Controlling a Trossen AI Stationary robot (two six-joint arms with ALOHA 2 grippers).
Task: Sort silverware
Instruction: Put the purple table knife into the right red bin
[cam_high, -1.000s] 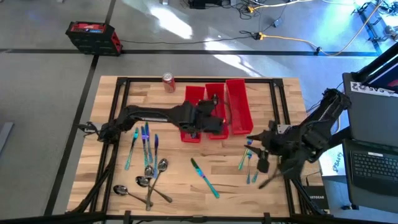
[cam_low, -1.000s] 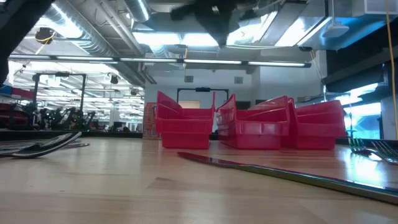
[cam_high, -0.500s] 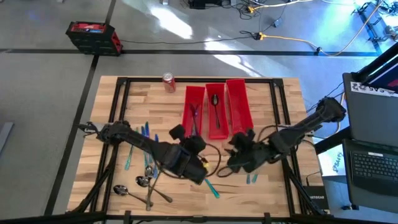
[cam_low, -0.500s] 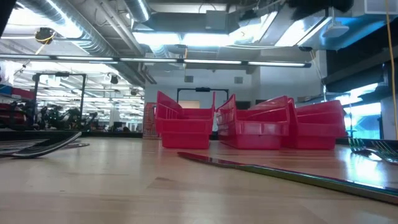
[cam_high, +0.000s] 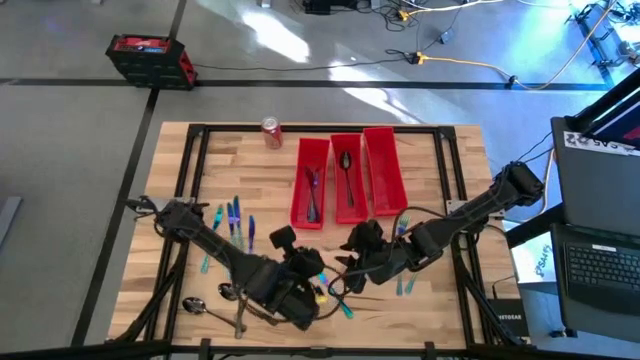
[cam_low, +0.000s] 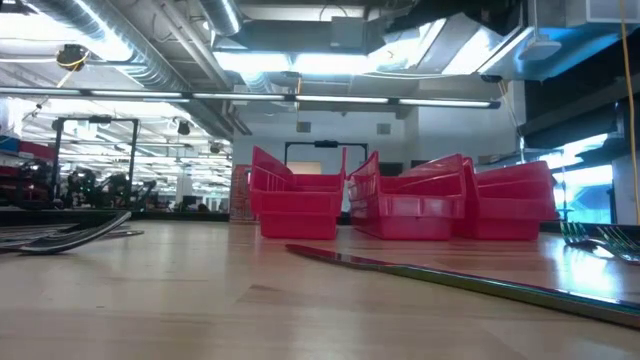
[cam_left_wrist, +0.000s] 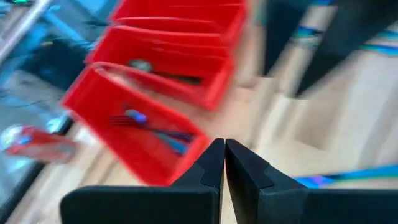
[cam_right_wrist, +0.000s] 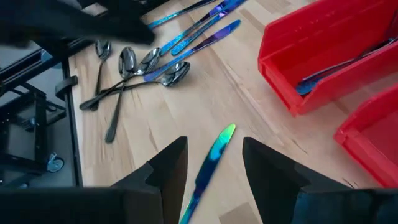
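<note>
Red bins: left bin (cam_high: 310, 197) holds teal-blue forks/knives, middle bin (cam_high: 347, 190) holds a dark spoon (cam_high: 346, 176), right bin (cam_high: 384, 172) looks bare inside, all three side by side at table centre-back. Red soda can (cam_high: 271, 132) near the back edge, left of the bins. Wooden table (cam_high: 430, 170) carries the remaining silverware: teal-blue pieces (cam_high: 233, 218) on the left side, a cluster of dark spoons (cam_right_wrist: 134, 65) near the front-left, more teal pieces (cam_high: 404, 283) on the right-front by the right arm. One iridescent knife (cam_right_wrist: 210, 160) lies flat on the wood in front of the bins, between both arms. Left gripper (cam_left_wrist: 223, 163) fingers pressed together, nothing between them, hanging above the table front-centre, facing the bins. Right gripper (cam_right_wrist: 211, 169) fingers apart, hovering right over the knife, which shows in the gap between them, contact not clear. Low view shows the knife (cam_low: 440, 279) flat on the tabletop
</note>
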